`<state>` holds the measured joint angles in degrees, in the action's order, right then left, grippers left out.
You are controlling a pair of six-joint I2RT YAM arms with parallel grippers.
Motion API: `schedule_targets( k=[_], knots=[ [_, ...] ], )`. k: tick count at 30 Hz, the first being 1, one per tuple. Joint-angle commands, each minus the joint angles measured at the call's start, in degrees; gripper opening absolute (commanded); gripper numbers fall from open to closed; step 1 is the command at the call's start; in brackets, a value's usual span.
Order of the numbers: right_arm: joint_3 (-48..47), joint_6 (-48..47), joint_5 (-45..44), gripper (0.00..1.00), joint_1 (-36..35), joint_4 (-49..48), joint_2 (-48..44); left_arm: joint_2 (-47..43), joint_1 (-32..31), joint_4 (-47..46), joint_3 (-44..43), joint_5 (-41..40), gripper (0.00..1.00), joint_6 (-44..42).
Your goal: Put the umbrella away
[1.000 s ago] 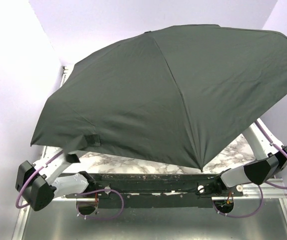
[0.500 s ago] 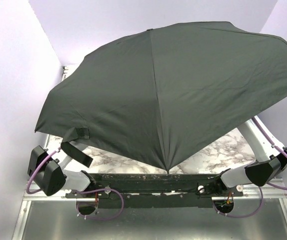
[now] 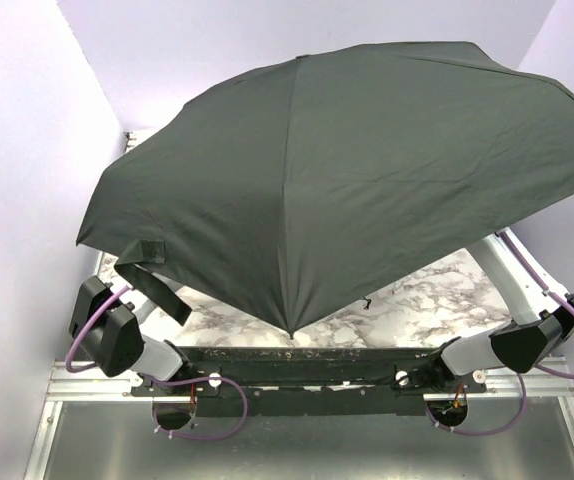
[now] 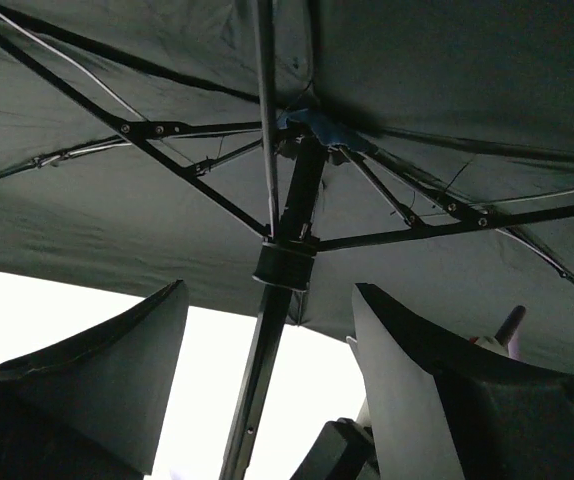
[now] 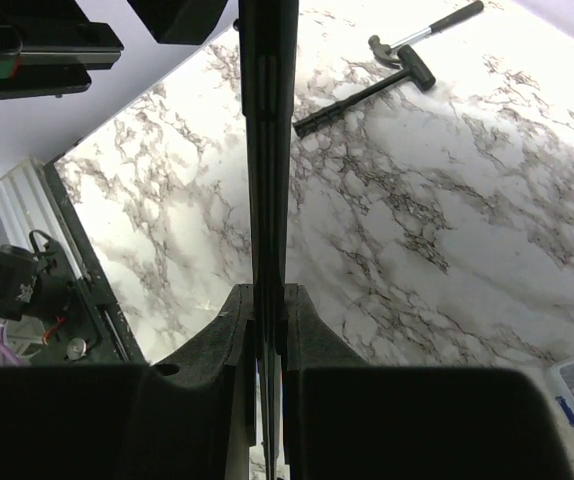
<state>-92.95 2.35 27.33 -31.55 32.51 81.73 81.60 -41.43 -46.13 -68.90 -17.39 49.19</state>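
We are holding the open umbrella [image 3: 347, 170] above the marble table [image 5: 447, 220], its canopy spreading over most of it. Our right gripper [image 5: 267, 300] is pinching the shaft [image 5: 265, 150]. Our left gripper [image 4: 269, 300] is moving and closing under the canopy, one finger on each side of the shaft. A hammer [image 5: 387, 75] is lying on the table.

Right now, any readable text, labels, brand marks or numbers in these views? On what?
None readable.
The umbrella canopy is plain dark fabric, the hammer shows no legible marking, and the marble table carries no print.
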Motion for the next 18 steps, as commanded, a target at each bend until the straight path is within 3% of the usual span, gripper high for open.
schedule_targets(
  k=[1,7,18],
  knots=[
    [-1.0,-0.3,-3.3,0.00,-0.5,-3.9,-1.6,2.0,-0.5,-3.4,-4.0,-3.5,0.68,-1.6],
    [-0.9,-0.6,-3.9,0.00,-0.6,-3.9,-1.9,4.1,-0.6,-0.6,-7.6,-4.0,0.52,-2.5],
    [-0.7,-0.8,-5.0,0.00,-0.8,-3.9,-2.4,6.1,-0.6,2.7,-9.8,-2.0,0.49,-3.5]
  ],
)
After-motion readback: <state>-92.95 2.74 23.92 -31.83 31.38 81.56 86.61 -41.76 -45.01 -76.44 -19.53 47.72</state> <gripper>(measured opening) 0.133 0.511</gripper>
